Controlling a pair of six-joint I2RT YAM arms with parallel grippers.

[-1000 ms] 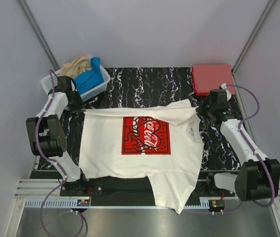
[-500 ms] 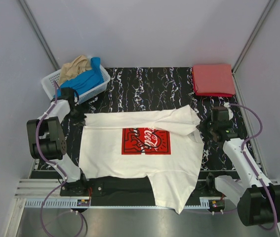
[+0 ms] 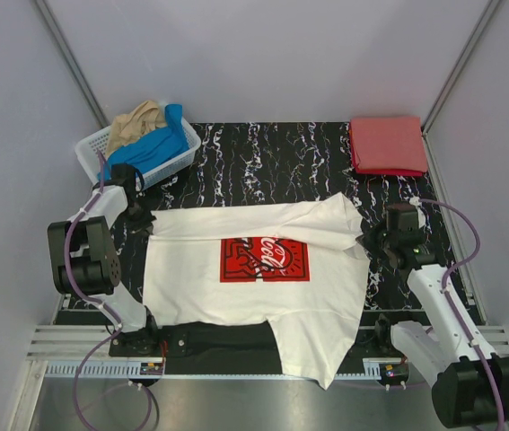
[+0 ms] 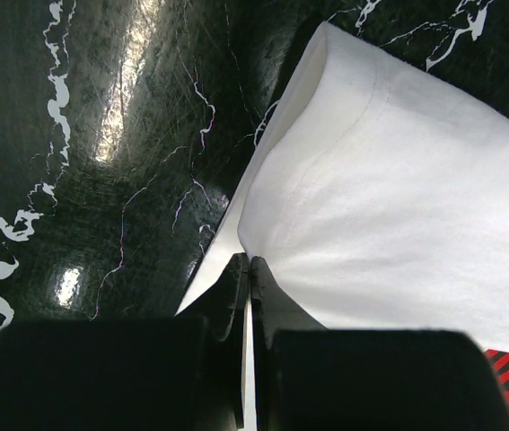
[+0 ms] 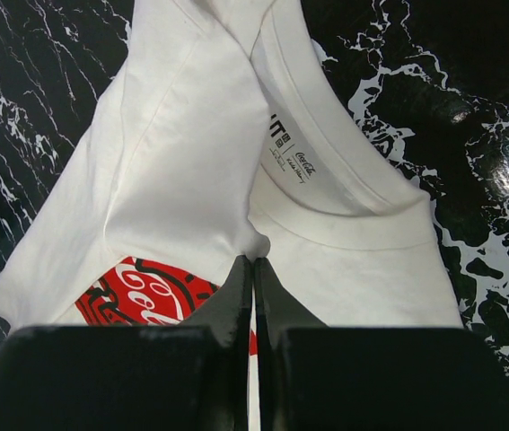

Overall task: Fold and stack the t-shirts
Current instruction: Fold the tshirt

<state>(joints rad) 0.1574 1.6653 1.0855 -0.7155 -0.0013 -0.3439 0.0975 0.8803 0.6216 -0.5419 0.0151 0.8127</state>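
Note:
The white t-shirt (image 3: 254, 287) with a red chest print (image 3: 263, 259) lies on the black mat, its far edge folded over toward me. My left gripper (image 3: 144, 224) is shut on the folded edge at the shirt's left end; the pinched cloth (image 4: 344, 197) shows in the left wrist view. My right gripper (image 3: 366, 235) is shut on the folded edge beside the collar (image 5: 344, 180) at the right end. A folded red t-shirt (image 3: 387, 145) lies at the far right corner. Blue (image 3: 155, 145) and tan (image 3: 137, 121) t-shirts sit in the basket.
A white lattice basket (image 3: 94, 144) stands at the far left corner of the black marbled mat (image 3: 272, 153). The shirt's lower right part hangs over the near edge onto the metal rail (image 3: 326, 359). Grey walls close in on both sides.
Both grippers have pulled the shirt's far edge toward me, so the fold now covers the top part of the red print. The right arm has drawn back nearer its base.

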